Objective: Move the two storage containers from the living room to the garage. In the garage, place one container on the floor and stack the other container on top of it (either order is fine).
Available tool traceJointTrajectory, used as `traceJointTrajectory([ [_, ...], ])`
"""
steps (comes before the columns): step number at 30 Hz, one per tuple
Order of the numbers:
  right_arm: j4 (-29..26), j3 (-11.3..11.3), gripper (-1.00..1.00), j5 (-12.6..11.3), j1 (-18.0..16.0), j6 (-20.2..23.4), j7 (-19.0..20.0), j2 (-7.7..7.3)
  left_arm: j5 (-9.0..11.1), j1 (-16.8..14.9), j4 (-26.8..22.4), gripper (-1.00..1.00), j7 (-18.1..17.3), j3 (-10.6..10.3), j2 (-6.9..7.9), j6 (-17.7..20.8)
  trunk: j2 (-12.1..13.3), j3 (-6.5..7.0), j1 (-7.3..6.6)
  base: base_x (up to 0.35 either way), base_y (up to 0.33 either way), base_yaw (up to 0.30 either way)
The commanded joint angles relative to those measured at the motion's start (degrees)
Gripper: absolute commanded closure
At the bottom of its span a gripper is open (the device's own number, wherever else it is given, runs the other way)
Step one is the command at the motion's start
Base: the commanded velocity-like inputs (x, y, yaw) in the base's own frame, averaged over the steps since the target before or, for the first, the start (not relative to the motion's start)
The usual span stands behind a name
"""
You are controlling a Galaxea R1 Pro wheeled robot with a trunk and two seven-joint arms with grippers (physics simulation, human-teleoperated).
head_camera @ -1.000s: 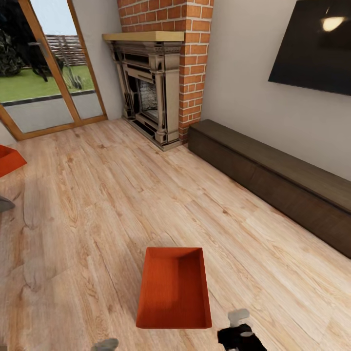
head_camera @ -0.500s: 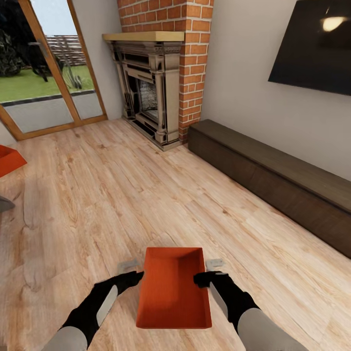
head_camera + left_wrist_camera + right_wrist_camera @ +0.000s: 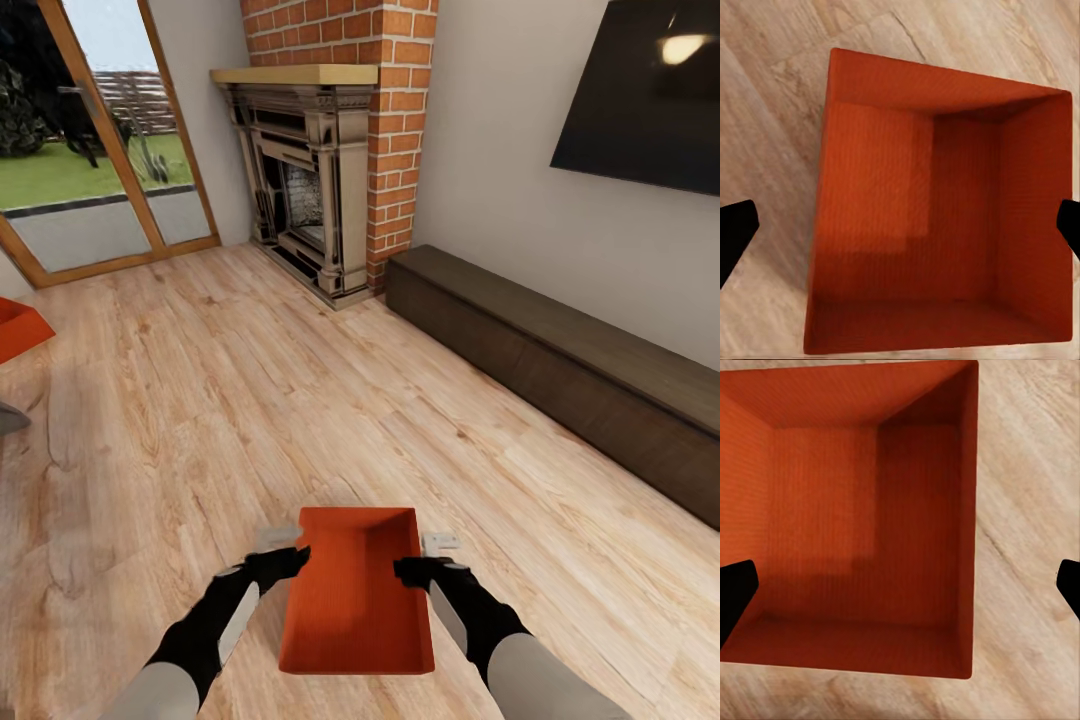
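Storage container point(image 3: 357, 600) sits between left tool point(image 3: 283, 553) and right tool point(image 3: 428, 556).

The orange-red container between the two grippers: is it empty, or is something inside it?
Empty. The orange-red container stands upright on the wood plank floor, and both wrist views show only its bare bottom and inner walls.

1 orange-red open-topped container point(image 3: 355, 592) sits upright on light wood planks; another point(image 3: 18, 326) well apart.

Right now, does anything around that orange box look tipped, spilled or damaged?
Nothing stands out. The storage container sits flat, upright and empty on the wood floor, with the left gripper and right gripper at its side walls, jaws open.
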Motion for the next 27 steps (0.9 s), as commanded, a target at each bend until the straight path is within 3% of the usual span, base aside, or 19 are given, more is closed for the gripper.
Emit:
traceJointTrajectory([
  [1, 0.0, 0.6, -1.00, -0.6, 0.0, 0.2, -0.5, -0.09, -1.1, 0.0, 0.2, -1.00, 2.0, 0.0, -0.01, 0.1, 0.0, -0.04, 0.00, 0.000, 0.000, 0.000],
  [3, 0.0, 0.7, -1.00, -0.5, 0.0, 0.2, -0.6, -0.06, -2.8, 0.0, 0.5, -1.00, 4.1, 0.2, -0.05, -0.1, 0.0, -0.04, 0.00, 0.000, 0.000, 0.000],
  [7, 0.1, 0.8, -1.00, -0.3, 0.0, 0.0, -0.9, 0.11, -3.8, 0.0, 0.8, -1.00, 5.6, 0.4, 0.06, -1.3, 0.0, -0.04, 0.00, 0.000, 0.000, 0.000],
  [13, 0.2, 0.7, -1.00, 1.5, 0.0, -0.1, -1.0, -0.05, -4.2, 0.0, 3.3, -1.00, 6.6, 0.5, 0.72, -3.7, 0.0, -0.04, 0.00, 0.000, 0.000, 0.000],
  [17, 0.6, 0.7, -1.00, 2.9, 0.0, -1.4, -1.0, -0.32, -4.4, 0.0, 6.4, -1.00, 6.8, 0.5, 2.06, -4.5, 0.0, -0.04, 0.00, 0.000, 0.000, 0.000],
  [20, 2.5, 0.6, -1.00, 3.4, 0.0, -2.8, -1.0, -0.54, -4.3, 0.0, 7.6, -1.00, 6.9, 0.5, 2.88, -5.4, 0.0, -0.04, 0.00, 0.000, 0.000, 0.000],
  [27, 7.1, 0.7, -1.00, 3.9, 0.0, -7.8, -0.9, -0.87, -4.2, 0.0, 11.2, -1.00, 6.9, 0.5, 3.26, -6.4, 0.0, -0.04, 0.00, 0.000, 0.000, 0.000],
])
